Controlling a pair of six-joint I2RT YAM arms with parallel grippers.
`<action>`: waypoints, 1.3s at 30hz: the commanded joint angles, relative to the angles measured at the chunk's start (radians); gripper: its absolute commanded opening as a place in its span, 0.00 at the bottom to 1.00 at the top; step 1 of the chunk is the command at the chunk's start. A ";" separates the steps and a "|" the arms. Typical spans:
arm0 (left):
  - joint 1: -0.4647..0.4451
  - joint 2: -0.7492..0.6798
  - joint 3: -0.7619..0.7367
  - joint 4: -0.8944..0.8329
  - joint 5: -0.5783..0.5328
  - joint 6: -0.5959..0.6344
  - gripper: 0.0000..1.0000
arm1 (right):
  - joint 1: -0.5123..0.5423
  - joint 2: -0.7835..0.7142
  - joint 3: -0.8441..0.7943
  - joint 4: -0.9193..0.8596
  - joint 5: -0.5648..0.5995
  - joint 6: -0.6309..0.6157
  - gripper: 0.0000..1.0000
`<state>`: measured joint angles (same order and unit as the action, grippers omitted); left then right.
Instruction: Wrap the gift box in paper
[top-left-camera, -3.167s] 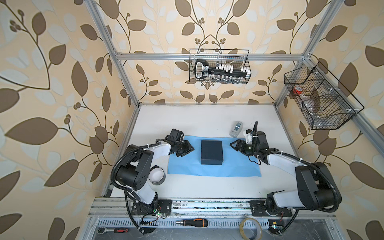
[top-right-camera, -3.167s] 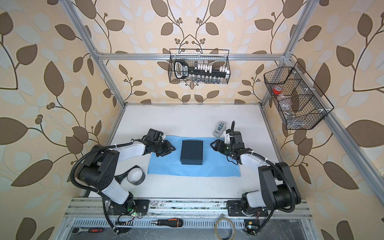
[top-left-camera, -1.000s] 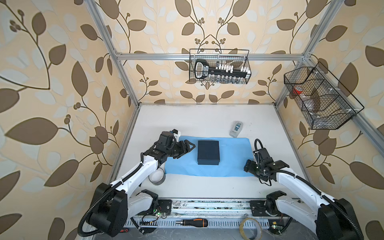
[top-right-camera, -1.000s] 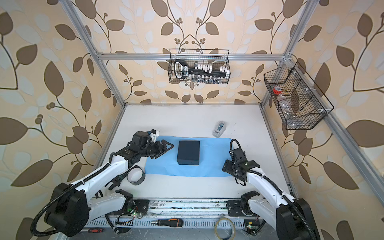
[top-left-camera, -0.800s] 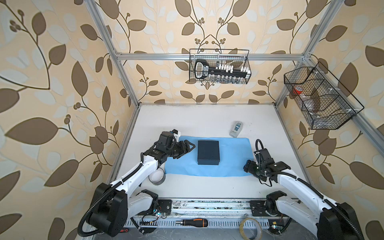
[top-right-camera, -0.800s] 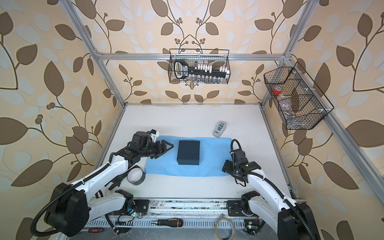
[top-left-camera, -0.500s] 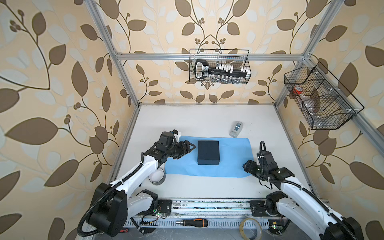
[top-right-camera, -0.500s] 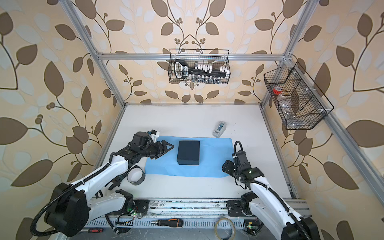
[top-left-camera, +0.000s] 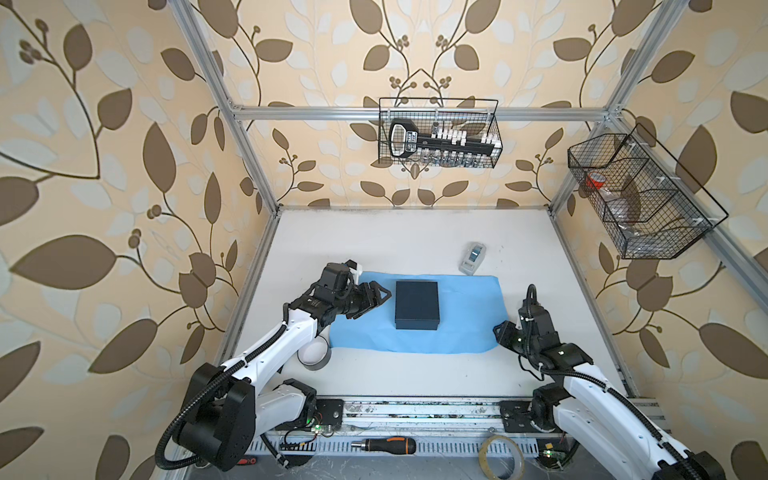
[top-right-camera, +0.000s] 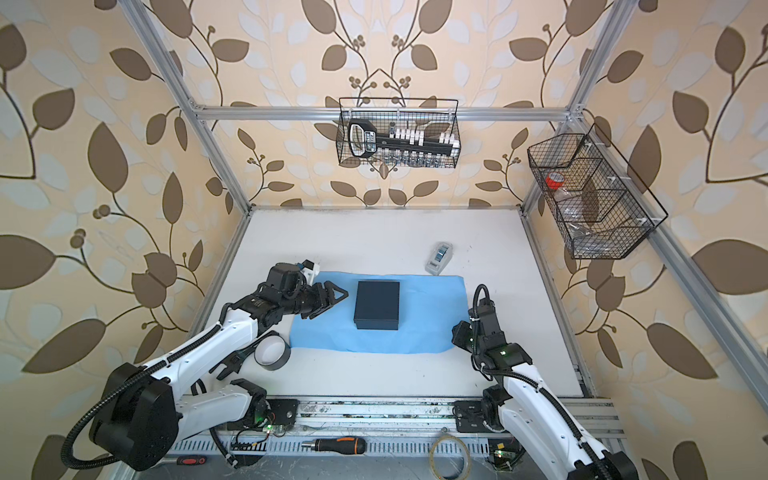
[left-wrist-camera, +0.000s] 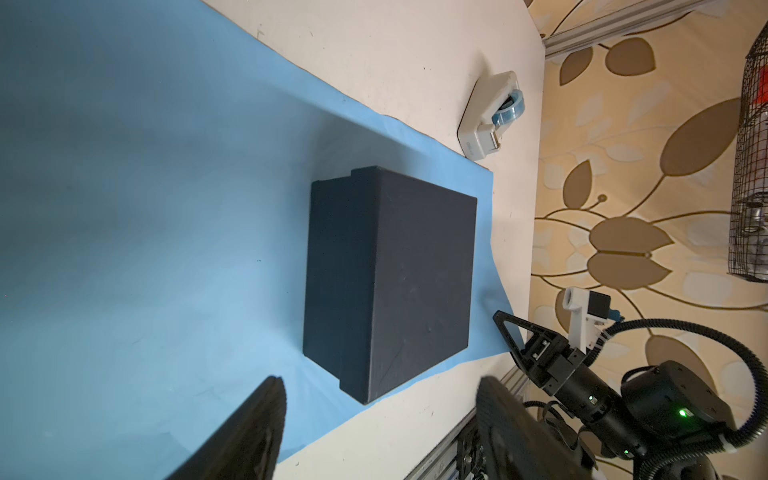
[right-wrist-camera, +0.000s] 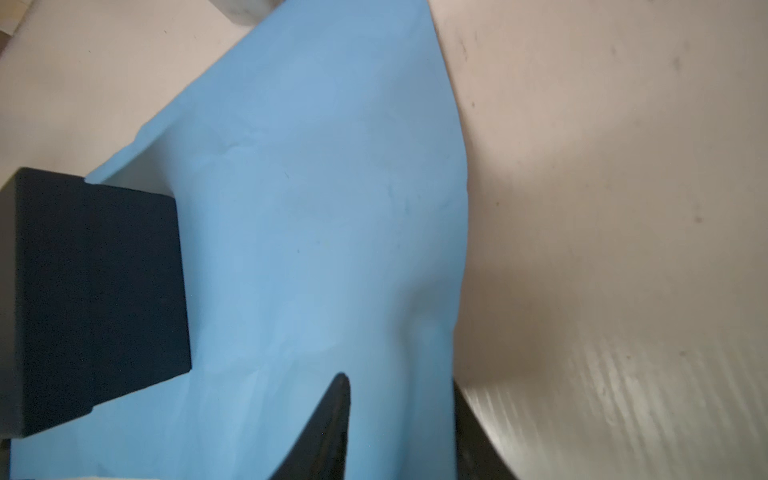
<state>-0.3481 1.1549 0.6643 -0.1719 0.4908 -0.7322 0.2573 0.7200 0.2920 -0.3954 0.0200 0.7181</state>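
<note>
The dark gift box (top-left-camera: 417, 304) (top-right-camera: 377, 304) sits on the light blue paper (top-left-camera: 465, 316) (top-right-camera: 428, 316), which lies flat on the white table. My left gripper (top-left-camera: 374, 305) (top-right-camera: 330, 306) hovers open over the paper's left part, just left of the box. In the left wrist view the box (left-wrist-camera: 390, 282) lies ahead of the wide-apart fingers (left-wrist-camera: 266, 415). My right gripper (top-left-camera: 498, 332) (right-wrist-camera: 399, 382) is at the paper's near right corner. There, one finger lies over the paper (right-wrist-camera: 324, 208) and the other under its edge, with a narrow gap between them.
A grey tape dispenser (top-left-camera: 473, 258) (left-wrist-camera: 492, 116) stands just behind the paper's far right corner. A roll of tape (top-left-camera: 316, 355) lies under the left forearm. Wire baskets hang on the back wall (top-left-camera: 438, 137) and the right wall (top-left-camera: 640, 199). A screwdriver (top-left-camera: 384, 445) lies on the front rail.
The right gripper's jaws have narrowed around the paper's near right corner and that arm has shifted a little. The left arm has stayed put.
</note>
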 joint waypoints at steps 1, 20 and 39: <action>-0.009 -0.004 0.053 -0.012 0.004 0.026 0.75 | 0.008 -0.024 0.007 0.011 0.045 -0.052 0.25; -0.055 0.074 0.103 0.058 0.049 -0.003 0.86 | 0.276 0.026 0.208 0.072 0.105 -0.176 0.01; -0.162 0.248 0.275 0.036 0.083 -0.063 0.84 | 0.604 0.302 0.384 0.188 0.253 -0.212 0.01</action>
<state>-0.5037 1.3933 0.8940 -0.1242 0.5423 -0.7929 0.8421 1.0065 0.6418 -0.2321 0.2329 0.5365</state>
